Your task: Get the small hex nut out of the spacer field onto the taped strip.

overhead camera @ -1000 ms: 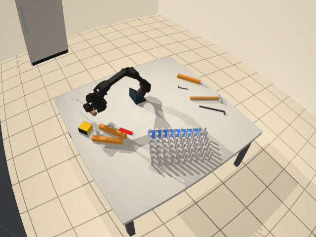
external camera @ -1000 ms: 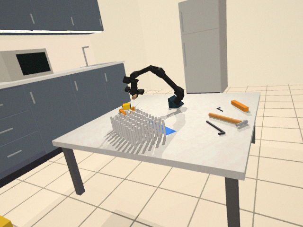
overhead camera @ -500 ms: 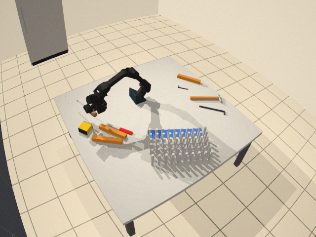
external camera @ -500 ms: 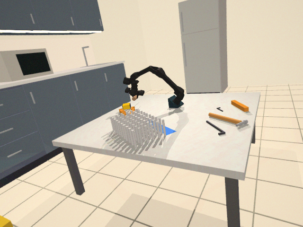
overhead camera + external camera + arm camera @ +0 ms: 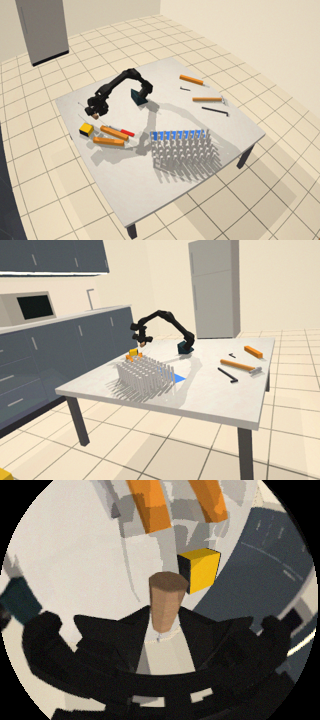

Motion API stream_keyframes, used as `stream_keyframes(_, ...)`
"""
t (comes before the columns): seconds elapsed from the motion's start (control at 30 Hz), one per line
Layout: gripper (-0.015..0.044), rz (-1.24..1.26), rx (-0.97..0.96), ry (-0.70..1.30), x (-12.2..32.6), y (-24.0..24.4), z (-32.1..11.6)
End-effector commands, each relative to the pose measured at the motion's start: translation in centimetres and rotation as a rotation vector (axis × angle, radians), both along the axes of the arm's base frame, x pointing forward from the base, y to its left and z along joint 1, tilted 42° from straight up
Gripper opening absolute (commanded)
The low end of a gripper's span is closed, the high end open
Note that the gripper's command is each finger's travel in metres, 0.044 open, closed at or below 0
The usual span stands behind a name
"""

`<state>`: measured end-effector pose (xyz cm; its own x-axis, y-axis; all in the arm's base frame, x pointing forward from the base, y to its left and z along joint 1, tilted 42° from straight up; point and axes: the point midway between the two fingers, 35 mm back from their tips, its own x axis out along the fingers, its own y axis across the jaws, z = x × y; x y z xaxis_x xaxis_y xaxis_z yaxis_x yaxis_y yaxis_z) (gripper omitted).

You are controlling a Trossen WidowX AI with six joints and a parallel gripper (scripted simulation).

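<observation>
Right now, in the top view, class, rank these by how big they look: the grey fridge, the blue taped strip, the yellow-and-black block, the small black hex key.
1. Grey fridge
2. Blue taped strip
3. Yellow-and-black block
4. Small black hex key

Pale table (image 5: 134, 178) (image 5: 211, 397), 1 blue strip (image 5: 169, 134) (image 5: 179, 378), standing spacers (image 5: 182, 152) (image 5: 144, 376), 1 yellow-black block (image 5: 86, 129) (image 5: 133, 352) (image 5: 204, 571), 1 hammer (image 5: 206, 99) (image 5: 237, 365)
</observation>
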<state>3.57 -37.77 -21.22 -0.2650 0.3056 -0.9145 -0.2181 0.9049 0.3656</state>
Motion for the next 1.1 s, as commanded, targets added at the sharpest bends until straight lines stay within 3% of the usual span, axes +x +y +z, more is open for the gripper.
stream_keyframes(0.0,0.0,-0.004,-0.003,0.001,0.0,0.1,-0.2)
stream_keyframes(1.07,0.0,-0.004,-0.003,0.0,0.2,1.8,-1.8)
